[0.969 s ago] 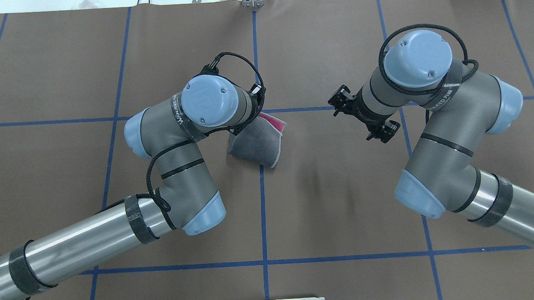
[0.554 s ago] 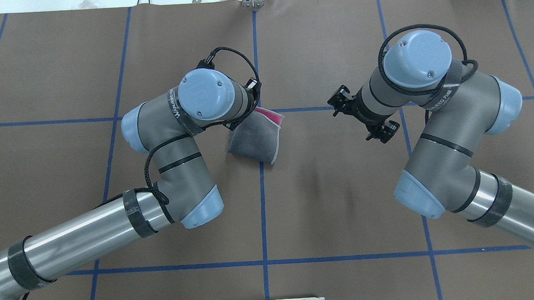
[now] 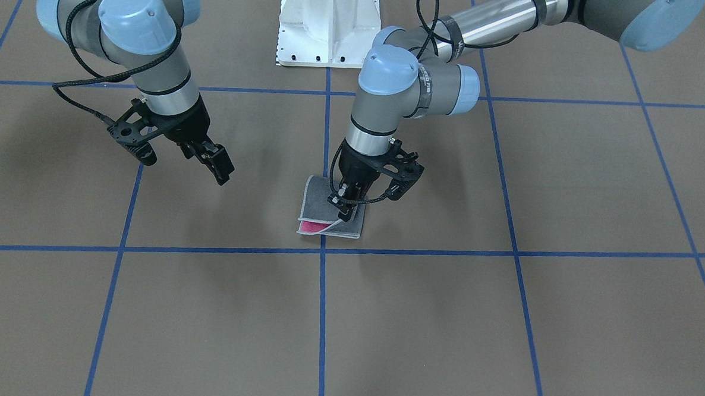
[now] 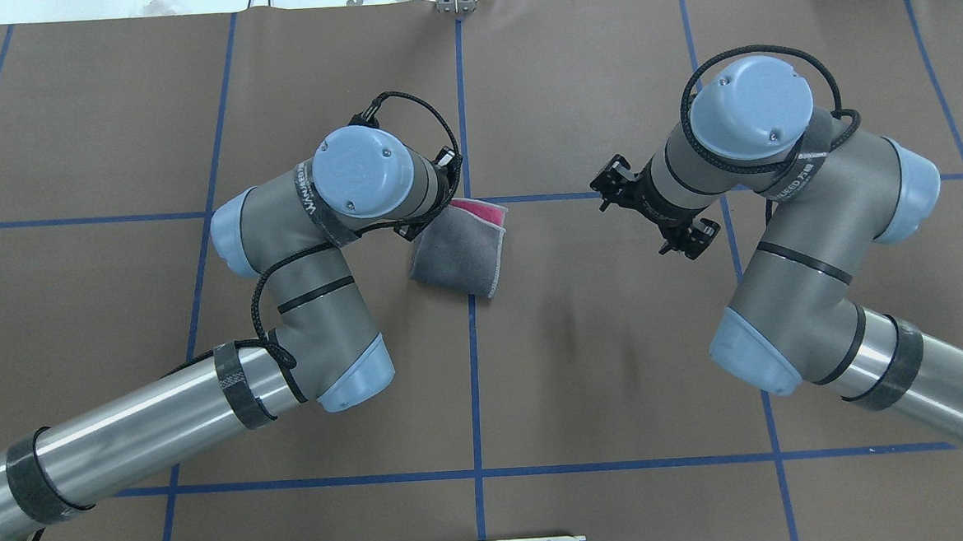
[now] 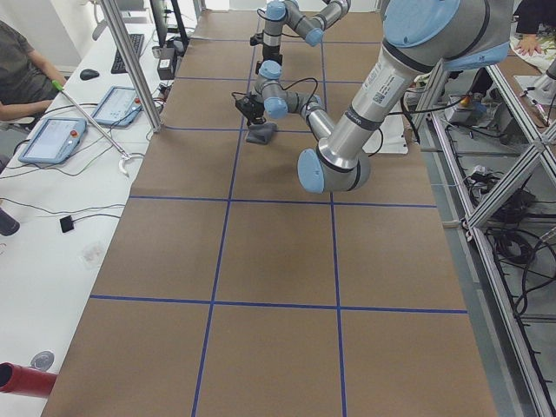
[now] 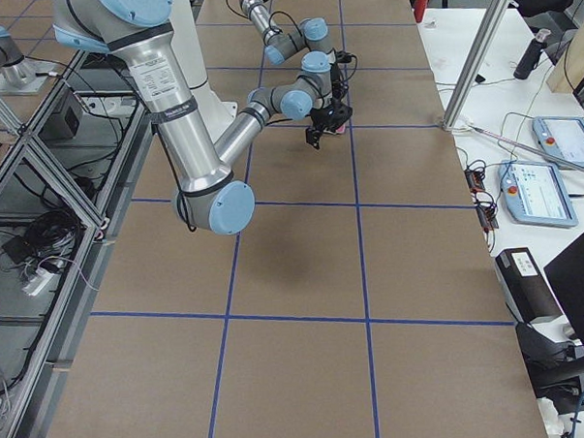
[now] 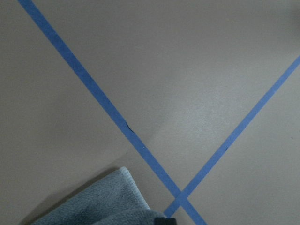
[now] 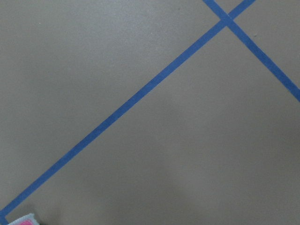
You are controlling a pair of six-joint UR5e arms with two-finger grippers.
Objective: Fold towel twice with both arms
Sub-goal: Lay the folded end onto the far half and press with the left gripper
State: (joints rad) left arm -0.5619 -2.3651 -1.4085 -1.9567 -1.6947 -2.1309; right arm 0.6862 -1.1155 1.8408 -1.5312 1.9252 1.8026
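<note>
The brown desk (image 4: 619, 379), marked into squares by blue tape lines (image 4: 475, 403), carries only one loose thing. The left arm (image 4: 308, 255) bends in over the middle of the desk. The right arm (image 4: 784, 230) hangs back toward the desk's right-hand edge, well apart from the work. The towel (image 4: 458, 259) lies about midway between the desk's left and right edges and well clear of every edge. It straddles the centre tape line, just on the robot's side of a crossing. It is already a small, thick packet with the grey face outward. A sliver of pink shows only along the side facing the far edge, where the top layer is a little raised. The left claw (image 3: 341, 208) points down at that side, its tips drawn narrow and seemingly pinching the stitched edge of the upper flap. The right claw (image 3: 211, 162) carries nothing and hangs above bare desk; how wide it stands I cannot tell. To my eye both folds are essentially in. What seems left is to lay the raised flap flat so the pink is covered, let go, and draw the left arm away.
</note>
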